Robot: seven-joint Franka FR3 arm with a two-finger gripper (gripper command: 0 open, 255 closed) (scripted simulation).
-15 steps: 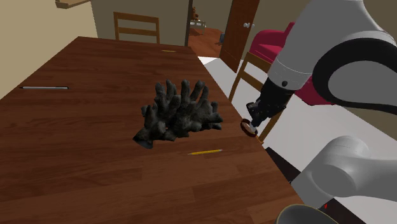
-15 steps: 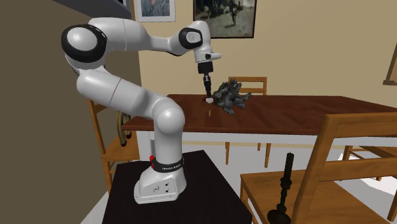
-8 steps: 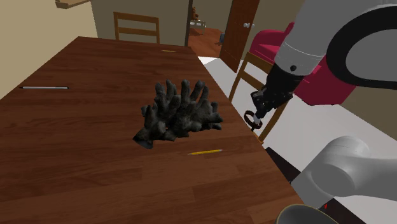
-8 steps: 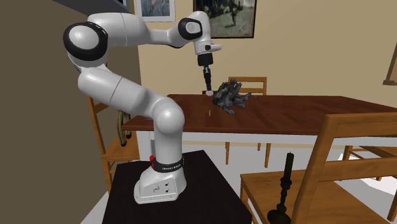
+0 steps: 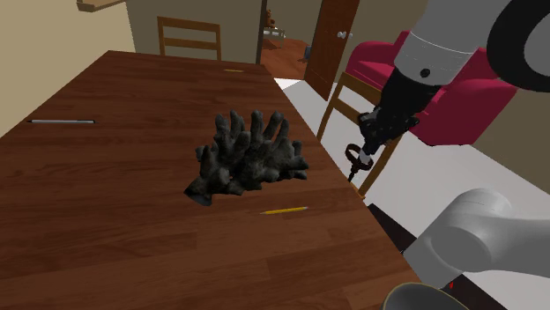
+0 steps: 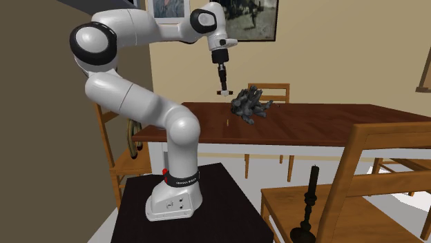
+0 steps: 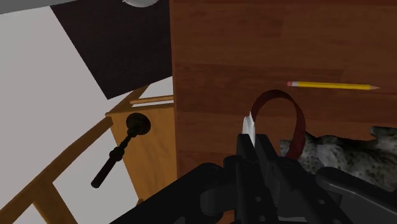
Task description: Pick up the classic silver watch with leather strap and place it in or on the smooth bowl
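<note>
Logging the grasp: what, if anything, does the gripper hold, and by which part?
The gripper holds the watch, clasped at its silver case; the red-brown strap loops beyond the fingertips.

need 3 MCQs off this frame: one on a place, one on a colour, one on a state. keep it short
1. Where does the yellow pencil lie?
A) on the wooden table, by the dark spiky object
B) on a chair seat
C) on the floor

2. What colour is the strap of the watch?
A) blue
B) reddish brown
C) green

3. What state is the watch in?
A) flat on the table
B) inside a bowl
C) clasped in the gripper, off the table

Key:
1 A: the shoulder view shows it on the tabletop next to the dark object.
2 B: the wrist view shows a reddish-brown loop.
3 C: the gripper is shut on it, and the second exterior view shows it above the table.
</note>
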